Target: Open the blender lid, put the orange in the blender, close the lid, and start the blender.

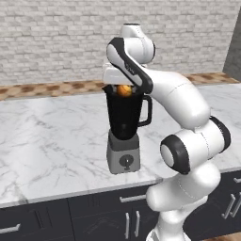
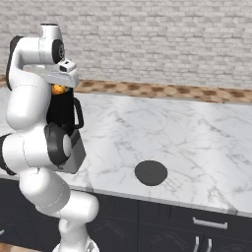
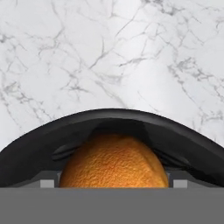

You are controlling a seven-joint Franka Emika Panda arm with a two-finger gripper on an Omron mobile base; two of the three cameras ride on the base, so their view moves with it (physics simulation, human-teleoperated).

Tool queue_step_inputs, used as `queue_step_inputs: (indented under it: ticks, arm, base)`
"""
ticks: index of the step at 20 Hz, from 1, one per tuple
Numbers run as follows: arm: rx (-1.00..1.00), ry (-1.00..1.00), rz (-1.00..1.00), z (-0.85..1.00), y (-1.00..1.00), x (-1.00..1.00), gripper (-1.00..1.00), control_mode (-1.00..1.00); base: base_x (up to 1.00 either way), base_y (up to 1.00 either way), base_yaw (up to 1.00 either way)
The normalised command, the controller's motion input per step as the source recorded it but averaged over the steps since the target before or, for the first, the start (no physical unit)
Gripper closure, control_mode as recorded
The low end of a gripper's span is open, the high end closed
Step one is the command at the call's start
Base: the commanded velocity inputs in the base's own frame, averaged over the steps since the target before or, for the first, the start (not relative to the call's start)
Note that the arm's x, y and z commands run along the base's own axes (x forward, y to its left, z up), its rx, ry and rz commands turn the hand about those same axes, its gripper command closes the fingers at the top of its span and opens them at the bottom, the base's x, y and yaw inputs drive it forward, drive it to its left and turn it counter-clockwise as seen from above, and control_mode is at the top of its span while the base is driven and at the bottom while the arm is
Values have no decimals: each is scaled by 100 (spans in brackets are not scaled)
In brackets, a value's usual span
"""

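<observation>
My pincer holds a rough, pebbled orange (image 3: 113, 161) at twelve o'clock over the blender (image 1: 124, 132)'s glossy black jar, above polished marble counter (image 2: 187, 142).

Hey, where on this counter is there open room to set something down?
Bare marble lies left of the blender, toward the brick wall, and right of it, from the blender lid to the wooden strip behind. It is crowded at the jar mouth, where the gripper holds the orange.

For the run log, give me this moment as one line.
step: putting orange in blender | gripper: holding orange at jar mouth | lid: off, flat on counter
</observation>
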Motion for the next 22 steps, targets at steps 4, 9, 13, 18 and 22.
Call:
queue_step_inputs:
  ticks: [4,9,13,18,22]
  arm:
    - [-7,6,12,-65,37,0,100,-100]
    - [-2,1,10,-68,22,-4,-100,-100]
    - [0,0,5,-57,2,-14,-100,-100]
    - [0,-5,6,-29,0,-2,-100,-100]
    - [0,-13,5,-2,0,-10,-100,-100]
  base:
    - [0,0,0]
    - [0,0,0]
    - [0,0,0]
    - [0,0,0]
    - [0,0,0]
